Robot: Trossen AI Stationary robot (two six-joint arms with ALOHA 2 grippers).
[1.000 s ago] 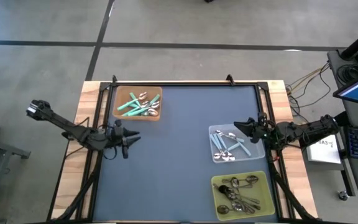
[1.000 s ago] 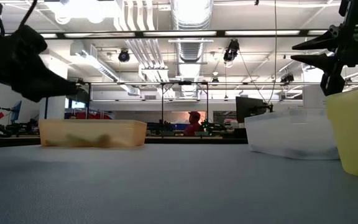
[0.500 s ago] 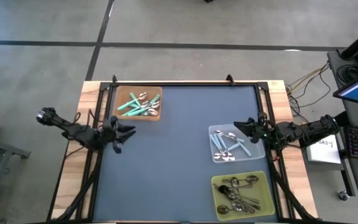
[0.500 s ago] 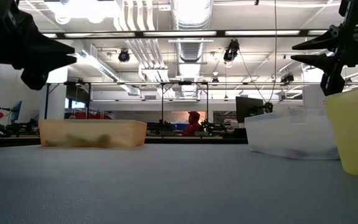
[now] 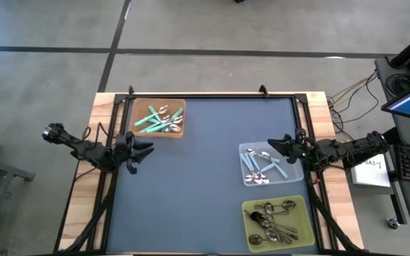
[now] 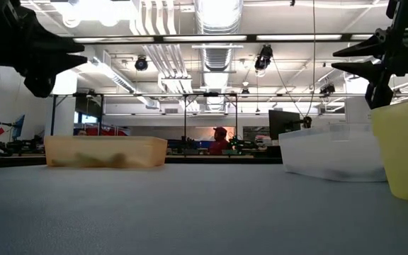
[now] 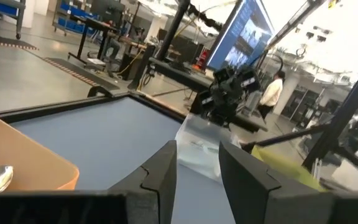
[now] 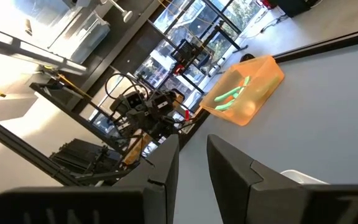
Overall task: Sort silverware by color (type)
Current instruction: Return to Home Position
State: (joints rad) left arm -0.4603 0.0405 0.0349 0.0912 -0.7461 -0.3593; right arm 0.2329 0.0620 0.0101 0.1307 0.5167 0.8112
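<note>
The spoons lie sorted in three trays. Teal-handled spoons (image 5: 155, 121) fill the orange tray (image 5: 179, 132) at the far left. Light-blue-handled ones (image 5: 251, 165) lie in the clear tray (image 5: 290, 178) at the right. Dark metal ones (image 5: 272, 217) lie in the yellow-green tray (image 5: 250, 238) at the near right. My left gripper (image 5: 150, 146) hangs open and empty above the table's left side, just near of the orange tray (image 6: 105, 151). My right gripper (image 5: 270, 145) is open and empty above the clear tray's far edge (image 6: 328, 152).
A wide stretch of bare grey mat (image 5: 198, 185) lies between the trays. Black frame rails (image 5: 212, 95) run along the table's edges. In the low view the yellow-green tray (image 6: 402, 149) stands close at the right. A person (image 6: 220, 140) is far off in the room behind.
My left gripper has drawn back toward the table's left edge and a little toward the far edge, rising as it went and tipping its fingers up to about level. It has stayed open. The right arm and the trays have kept still.
</note>
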